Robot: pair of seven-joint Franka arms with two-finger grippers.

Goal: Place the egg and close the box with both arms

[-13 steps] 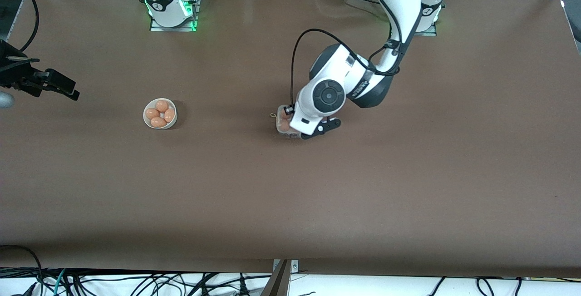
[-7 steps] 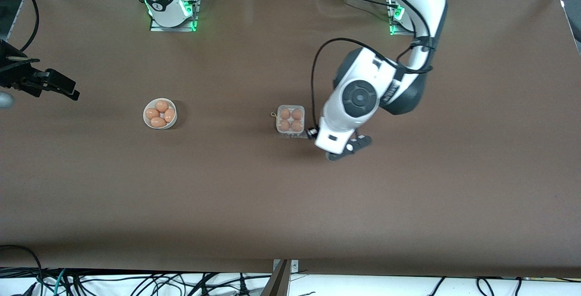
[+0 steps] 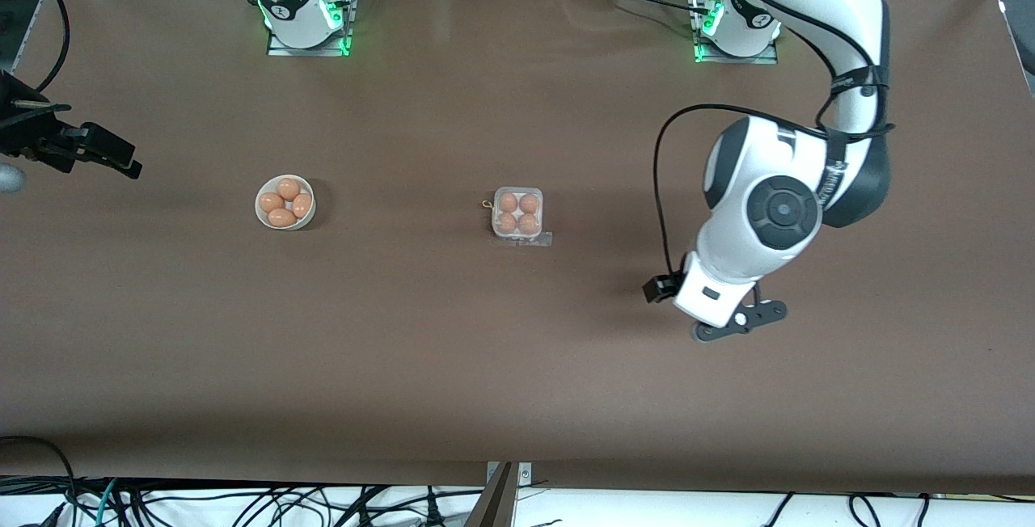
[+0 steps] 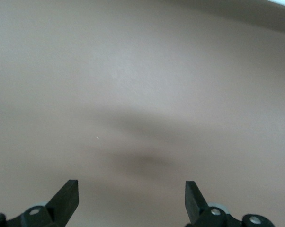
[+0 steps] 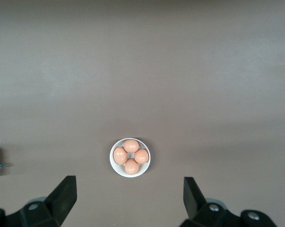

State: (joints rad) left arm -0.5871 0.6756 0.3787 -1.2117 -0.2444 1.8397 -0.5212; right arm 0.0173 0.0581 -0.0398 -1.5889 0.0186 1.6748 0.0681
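We note the box [image 3: 518,214] resting on the table [image 3: 517,365] near its middle, all four cups filled with eggs [image 3: 517,212] and the clear lid lying down over them. It sits well apart from the left gripper [image 3: 732,325], toward the right arm's end of the table from it. That gripper hangs over bare table; in the left wrist view we see its fingers [image 4: 69,196] spread wide with nothing between them. The white bowl [image 3: 285,202] with four more eggs sits toward the right arm's end of the table from the box, well apart from it. The right gripper [image 3: 89,151] waits high over the table's edge at that end, its fingers [image 5: 62,194] parted and empty, the bowl [image 5: 130,157] in its wrist view.
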